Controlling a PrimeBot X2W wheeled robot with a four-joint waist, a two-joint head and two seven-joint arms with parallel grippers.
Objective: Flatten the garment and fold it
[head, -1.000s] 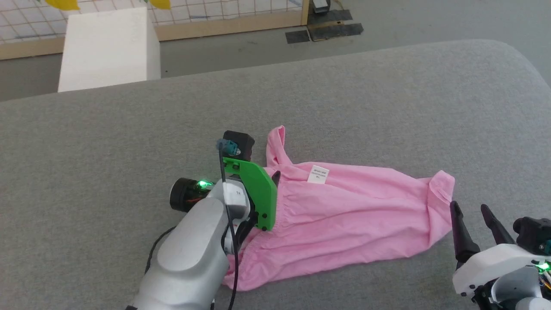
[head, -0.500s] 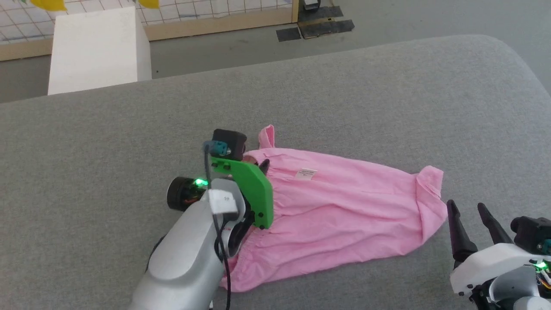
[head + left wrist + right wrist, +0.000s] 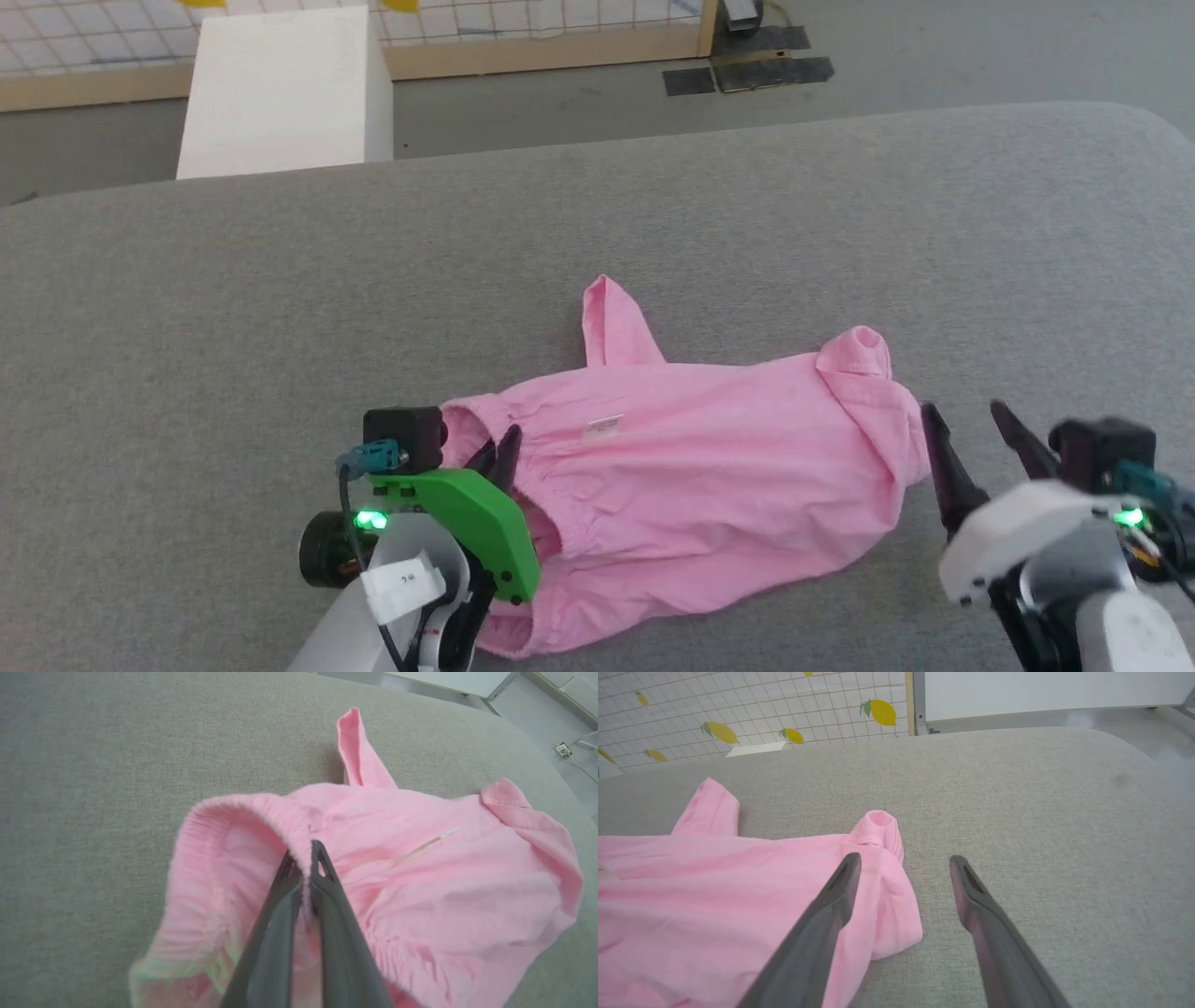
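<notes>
The garment (image 3: 709, 476), a light pink T-shirt, lies rumpled on the grey padded surface (image 3: 653, 233), with one sleeve pointing away and a small white label (image 3: 603, 427) on top. My left gripper (image 3: 502, 446) is shut on the garment's ribbed edge (image 3: 261, 807) at its left end, and the pink fabric is pinched between the two dark fingers (image 3: 327, 891). My right gripper (image 3: 971, 434) stands open just off the garment's right end. In the right wrist view its left finger (image 3: 831, 905) hangs over the pink cloth (image 3: 714, 896) and its right finger over bare grey surface.
The grey surface's far edge (image 3: 597, 154) runs across the top of the head view, with floor beyond. A white box (image 3: 280, 93) stands behind it at the left, in front of a gridded panel printed with yellow lemons (image 3: 882, 713). Bare grey surface surrounds the garment.
My left gripper has closed on the garment's edge and drawn it toward me and to the left, bunching the cloth. The head camera has shifted too. The right gripper stays open.
</notes>
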